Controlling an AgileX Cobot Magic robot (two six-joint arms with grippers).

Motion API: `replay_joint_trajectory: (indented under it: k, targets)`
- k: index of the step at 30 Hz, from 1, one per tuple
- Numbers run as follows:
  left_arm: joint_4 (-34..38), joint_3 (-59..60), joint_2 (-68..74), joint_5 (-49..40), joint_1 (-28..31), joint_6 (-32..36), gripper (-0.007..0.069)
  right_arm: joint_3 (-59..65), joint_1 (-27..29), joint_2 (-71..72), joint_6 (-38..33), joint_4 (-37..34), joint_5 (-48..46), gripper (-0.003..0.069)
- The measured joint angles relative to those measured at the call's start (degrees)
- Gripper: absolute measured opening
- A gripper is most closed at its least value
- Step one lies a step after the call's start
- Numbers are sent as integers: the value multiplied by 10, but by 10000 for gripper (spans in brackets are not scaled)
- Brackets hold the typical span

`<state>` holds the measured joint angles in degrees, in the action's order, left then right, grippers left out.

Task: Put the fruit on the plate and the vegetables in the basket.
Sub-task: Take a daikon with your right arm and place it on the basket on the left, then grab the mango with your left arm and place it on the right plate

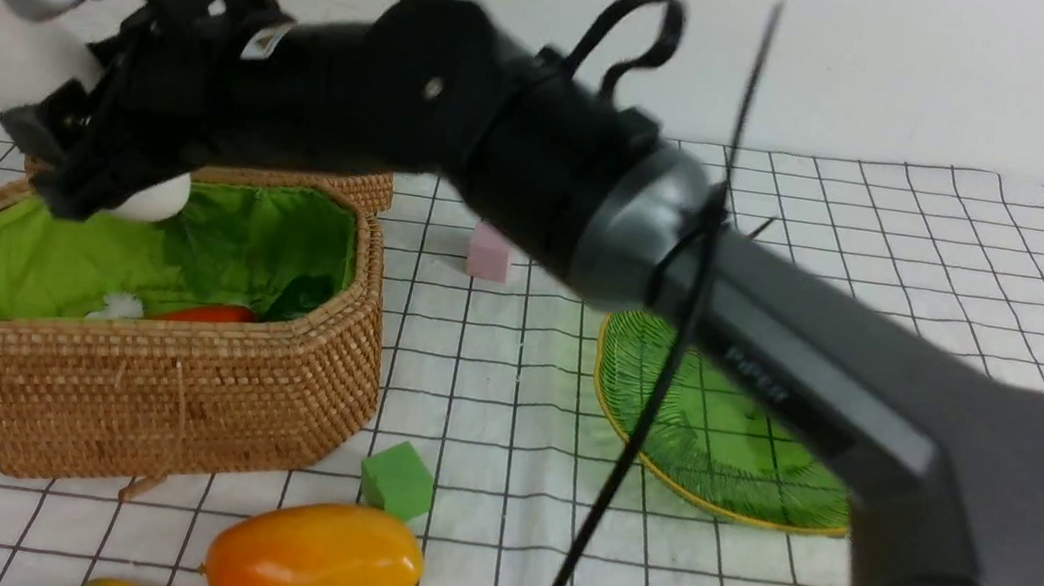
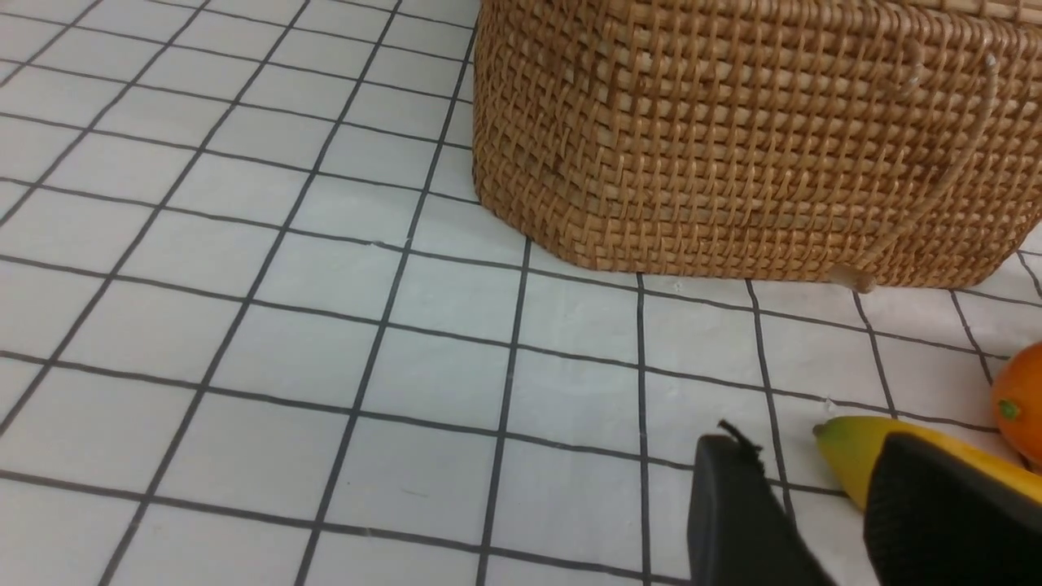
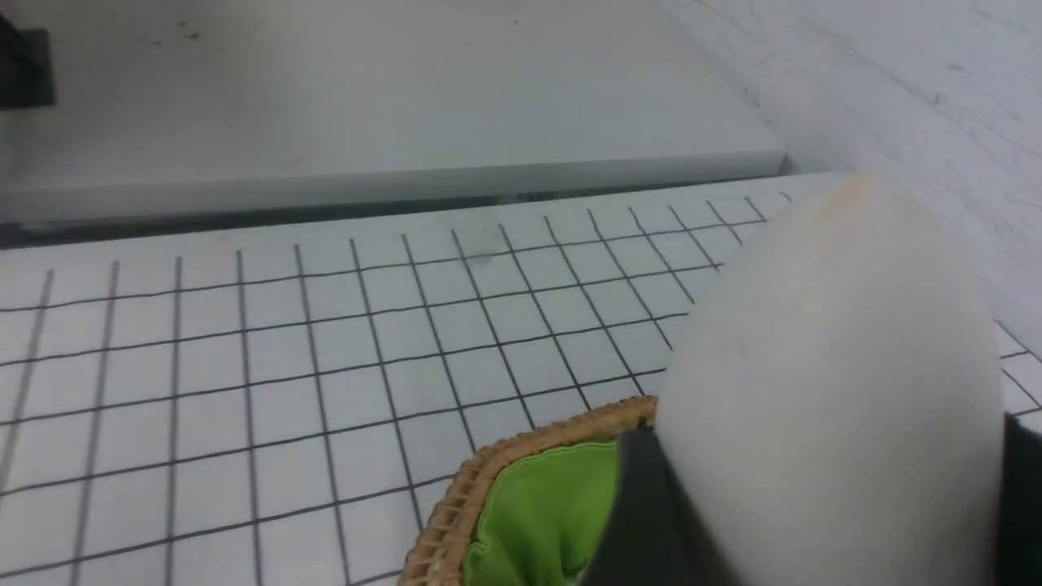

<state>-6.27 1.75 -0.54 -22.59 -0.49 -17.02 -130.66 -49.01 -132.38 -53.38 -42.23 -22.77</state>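
Your right pincer [image 3: 830, 509] is clamped on the white radish [image 3: 822, 350]. You hold it above the left end of the basket [image 1: 144, 405], which stands toward the left edge of the counter [image 1: 941, 247]. The carrot [image 1: 207, 313] lies inside on the green lining.

Your left pincer [image 2: 814, 496] has its jaws apart, low near the counter's front edge, with the banana [image 2: 851, 456] tip just beyond them. The mango [image 1: 311, 558] lies beside the banana. The plate [image 1: 724, 441] sits right of the basket, well apart from it.

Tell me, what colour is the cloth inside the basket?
Bright green cloth; the front view shows it best.
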Motion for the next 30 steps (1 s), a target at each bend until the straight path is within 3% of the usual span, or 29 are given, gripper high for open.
replay_joint_trajectory:
  k: [4,6,7,10,15,17,22,23,24,25,30]
  targets:
    - [0,0,0,0,0,0,239,2,-5,-36,-2,0,23,504]
    - [0,0,0,0,0,0,239,2,-3,-38,-2,1,19,549]
    - [0,0,0,0,0,0,239,2,-3,-37,-2,3,19,616]
    - [0,0,0,0,0,0,239,2,0,-29,-2,16,5,672]
    - [0,0,0,0,0,0,239,2,11,19,14,82,-99,656]
    - [0,0,0,0,0,0,239,2,21,57,55,135,-169,605]
    - [0,0,0,0,0,0,239,-1,76,182,255,352,-402,251]
    - [0,0,0,0,0,0,239,0,91,206,299,397,-440,120]
    - [0,0,0,0,0,0,239,2,98,213,312,410,-451,90]
    - [0,0,0,0,0,0,239,11,127,245,356,446,-478,15]
    - [0,0,0,0,0,0,239,118,210,379,409,461,-490,-8]
